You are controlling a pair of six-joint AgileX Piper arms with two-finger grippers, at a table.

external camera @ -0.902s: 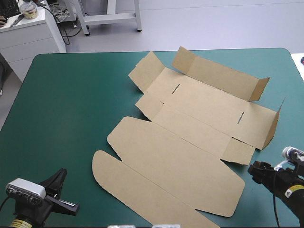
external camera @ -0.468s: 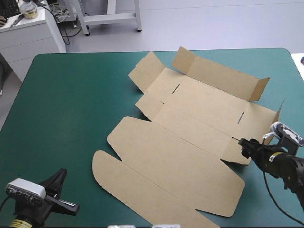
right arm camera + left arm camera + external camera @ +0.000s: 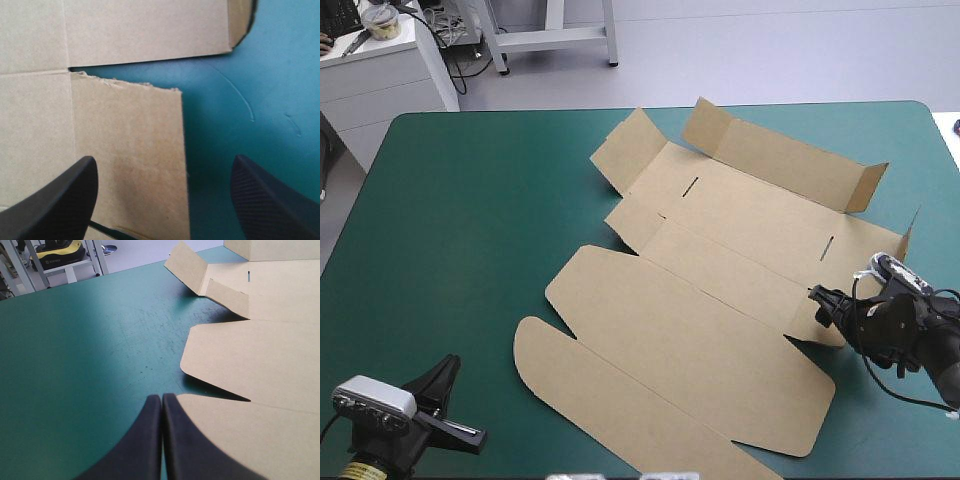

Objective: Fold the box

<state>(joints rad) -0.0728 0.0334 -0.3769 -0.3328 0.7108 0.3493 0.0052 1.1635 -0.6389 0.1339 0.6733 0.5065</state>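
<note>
High view: brown box (image 3: 720, 250) mostly flat, far walls upright.

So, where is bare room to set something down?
The widest bare cover lies left of the box, up from the left gripper. A narrow strip runs behind the box, along the far edge. Crowded: near right, where the open right gripper straddles the edge of a flap.
</note>
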